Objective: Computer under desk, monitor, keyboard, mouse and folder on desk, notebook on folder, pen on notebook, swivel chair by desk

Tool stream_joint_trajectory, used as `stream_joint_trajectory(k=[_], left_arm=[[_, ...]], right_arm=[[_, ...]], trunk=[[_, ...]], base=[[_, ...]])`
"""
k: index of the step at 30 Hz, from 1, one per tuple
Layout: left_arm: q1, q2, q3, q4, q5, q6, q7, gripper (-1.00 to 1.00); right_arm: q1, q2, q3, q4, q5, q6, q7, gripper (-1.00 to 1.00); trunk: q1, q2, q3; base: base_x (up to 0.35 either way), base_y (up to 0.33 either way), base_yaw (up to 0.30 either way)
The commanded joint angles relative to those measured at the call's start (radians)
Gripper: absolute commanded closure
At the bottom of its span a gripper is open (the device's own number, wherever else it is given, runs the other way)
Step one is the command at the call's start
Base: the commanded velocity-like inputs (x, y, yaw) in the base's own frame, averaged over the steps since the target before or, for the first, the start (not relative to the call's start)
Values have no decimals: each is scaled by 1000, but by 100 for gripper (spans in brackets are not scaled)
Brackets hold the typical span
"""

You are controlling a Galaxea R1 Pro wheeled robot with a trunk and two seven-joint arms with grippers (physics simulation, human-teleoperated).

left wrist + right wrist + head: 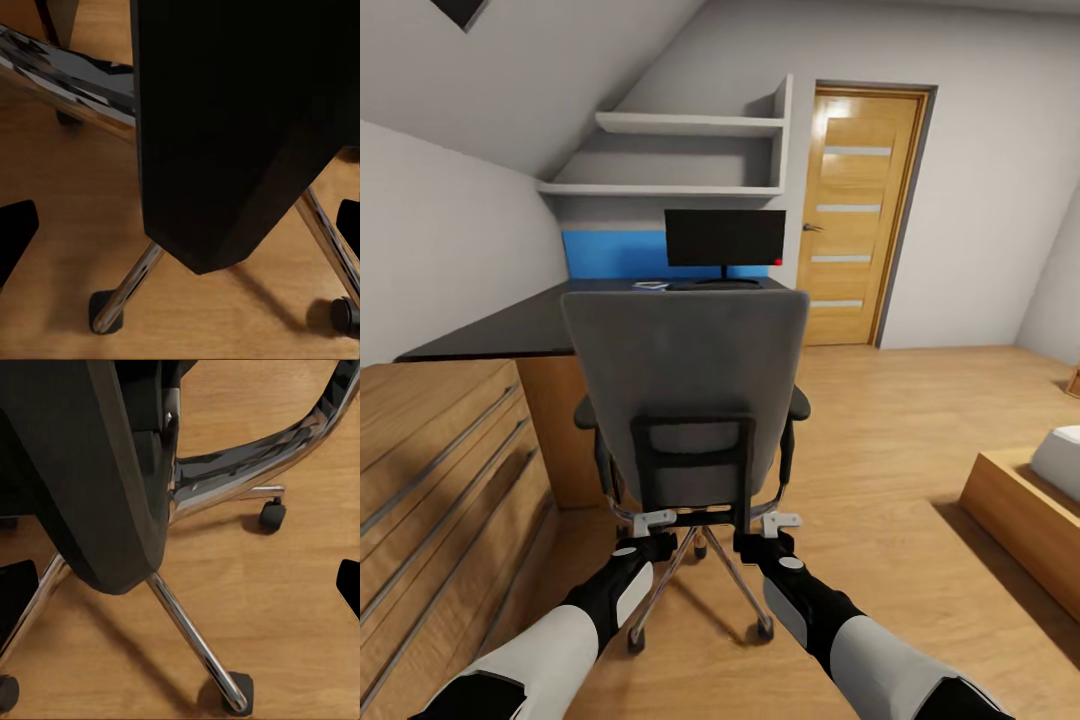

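The swivel chair (685, 370) stands with its grey back toward me, facing the desk (510, 330). On the desk's far end the monitor (725, 238) stands upright, with a dark low shape at its foot and a small flat pale thing (650, 285) beside it. My left gripper (652, 522) and right gripper (782, 522) sit low behind the chair, at the black frame under its back. Both are open. In the left wrist view that black frame (225, 135) lies between the spread fingertips (15, 232). The right wrist view shows the chair's frame (82, 472) and a chrome spoke (195, 641).
A wooden drawer unit (440, 480) runs along my left, close to the chair. A low wooden platform (1020, 510) with something white on it lies at the right. A wooden door (860, 215) and white wall shelves (680, 150) are at the back. Wood floor stretches to the right.
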Motion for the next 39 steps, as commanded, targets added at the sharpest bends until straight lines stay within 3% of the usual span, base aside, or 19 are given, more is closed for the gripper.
stream_joint_trajectory(k=[1, 39], left_arm=[[0, 1, -7, -3, 6, 5, 8, -100], [0, 1, -7, -3, 7, 10, 8, -100]], right_arm=[[-1, -1, 5, -1, -1, -2, -8, -100], [-1, 1, 5, 3, -1, -6, -8, -100]], trunk=[[0, 0, -1], [0, 0, -1]], base=[[322, 0, 0], [322, 0, 0]])
